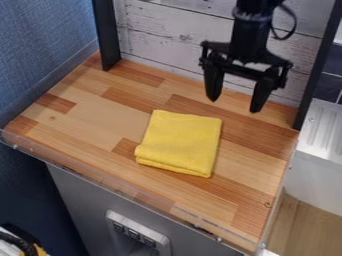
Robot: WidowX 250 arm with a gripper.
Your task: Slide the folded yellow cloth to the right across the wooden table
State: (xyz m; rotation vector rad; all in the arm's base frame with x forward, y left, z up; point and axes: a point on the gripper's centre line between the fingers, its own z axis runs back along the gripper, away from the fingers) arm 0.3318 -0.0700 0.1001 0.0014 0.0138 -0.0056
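One wide wooden counter takes up the middle of the scene, and it's a patchwork of pale and reddish-brown strips! Off to the left rises a blue textured surface, running down past the counter's edge. Across the back, whitewashed planks form a wall right behind the gripper. Below the front edge, a gray panel; over on the right, a white unit with ribs on top, just beside the counter.

Now the uprights: a black left post and a black right post frame the back corners, with the arm coming down between them, nearer the right one. And the gripper! Pointing down over the rear right of the counter, its two fingers spread well apart, a gap between the tips.

Here's the yellow cloth, folded into a neat, slightly skewed square, lying flat near the counter's center, in front of the fingers and apart from them. Along the front edge runs a low clear strip. Smaller yet, a gray socket plate sits underneath, and a thin black cable loops beside the arm.
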